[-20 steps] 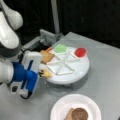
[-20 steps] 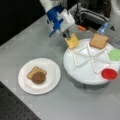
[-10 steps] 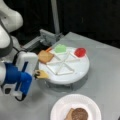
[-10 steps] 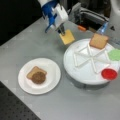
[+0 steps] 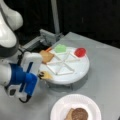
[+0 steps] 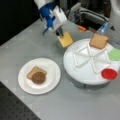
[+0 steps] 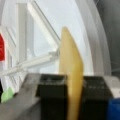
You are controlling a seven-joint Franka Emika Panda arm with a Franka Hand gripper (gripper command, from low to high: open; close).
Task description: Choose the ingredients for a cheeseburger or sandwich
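Lifted a little higher than half a second before, the gripper (image 6: 60, 33) carried the yellow cheese square (image 6: 65, 39) clear of the divided white tray (image 6: 75, 72) — in that earlier frame the cheese hung closer to the tray's rim. The jaws were closed on the cheese, pinching it by its upper edge so that it hung tilted, just off the tray's edge on a front view's left. The wrist view showed the same grip: the cheese (image 7: 70, 82) stood edge-on between the two dark fingers (image 7: 51, 97), with the tray's white dividers (image 7: 37, 62) behind it.

On the tray, one tan toast square (image 6: 99, 41) lay in a compartment near the far rim, the green leaf (image 6: 115, 54) sat at the edge toward a front view's right, and the red disc (image 6: 109, 74) rested in a compartment near the rim below it. In a front view these same pieces appeared as toast (image 5: 46, 56), leaf (image 5: 60, 48) and disc (image 5: 80, 52), with the cheese (image 5: 45, 75) at the tray's near-left rim beside the blue-and-white gripper (image 5: 40, 74).

Close beside the tray, on the grey desk (image 6: 82, 102), stood the white round plate (image 6: 51, 82) — it held the other toast square (image 6: 35, 71) with the brown round patty (image 6: 38, 77) lying on top of it.
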